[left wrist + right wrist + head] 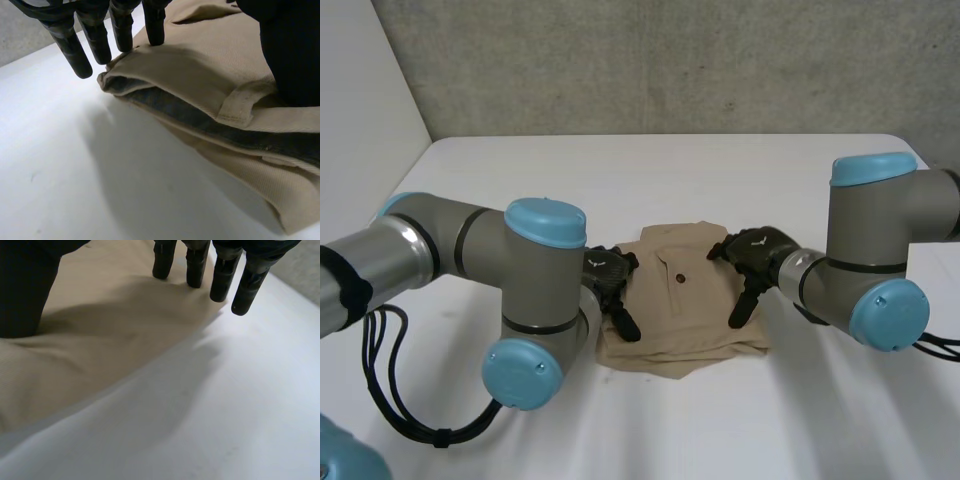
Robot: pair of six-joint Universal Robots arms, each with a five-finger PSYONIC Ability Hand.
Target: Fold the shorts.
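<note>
So the tan shorts [685, 305] are lying folded up in a compact bundle around the middle of the white tabletop [620, 170], with a small dark button [680, 277] showing on the top layer. The left hand [610, 282] sits at the shorts' left edge and the right hand [757, 258] at the right edge, fingers angled down onto the cloth on both sides. From the left wrist view, the left hand's fingers [95, 35] are straight and spread, tips right at the corner of the waistband, where the darker inner lining [200, 120] peeks out between the layers. Its thumb [295, 55] rests on top of the fabric just beside a belt loop [240, 102], so that hand is open, not clamping anything. Same deal on the other side: the right hand's fingers [196, 265] are straight, a couple of tips on the cloth's edge and the rest just past it over bare tabletop. Its thumb [22, 290] is planted on the fabric well apart from them, so it's open too. Grey concrete wall [670, 60] behind the tabletop.
</note>
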